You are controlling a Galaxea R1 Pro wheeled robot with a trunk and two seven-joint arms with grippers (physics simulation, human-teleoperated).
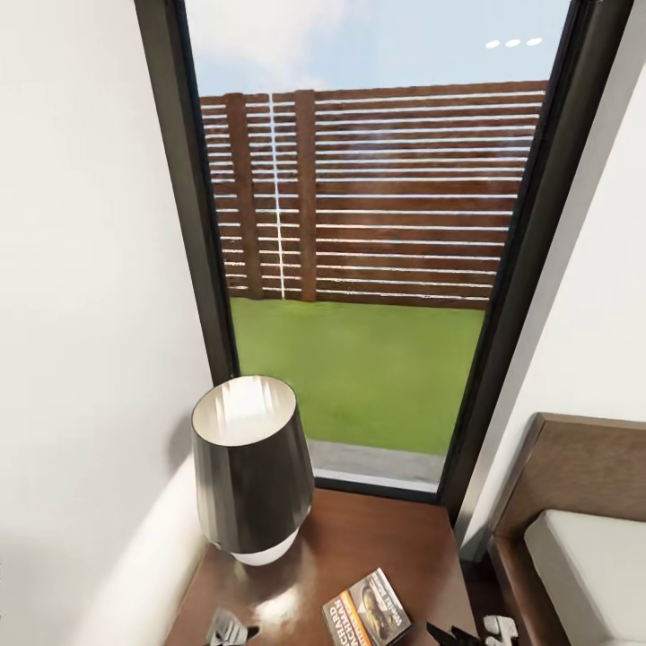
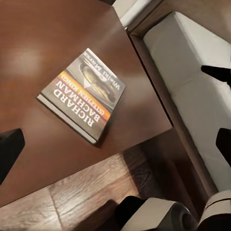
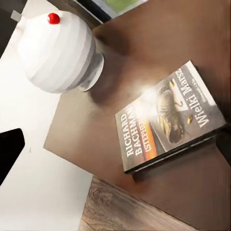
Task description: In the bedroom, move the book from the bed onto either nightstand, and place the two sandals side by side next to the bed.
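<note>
Book [image 1: 366, 607] laid flat on nightstand [image 1: 377, 547], at 4 o'clock from lamp [image 1: 251, 467]. Cover read: "RICHARD BACHMAN", "STEPHEN KING", "Wielki Marsz". Bed [image 1: 583, 556] seen at 3 o'clock. Both grippers' opening cannot be told; nothing seen held.

My left tool [image 1: 231, 628] is grey with black angular parts. My right tool [image 1: 475, 631] pairs black fingertips [image 2: 219, 73] with white, rounded casing.

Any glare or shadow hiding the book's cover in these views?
Right wrist view: a bright glare patch sits on the book, washing out part of the cover picture; the title stays readable. Left wrist view: cover evenly lit. Head view: lamp reflection shines on the nightstand.
</note>
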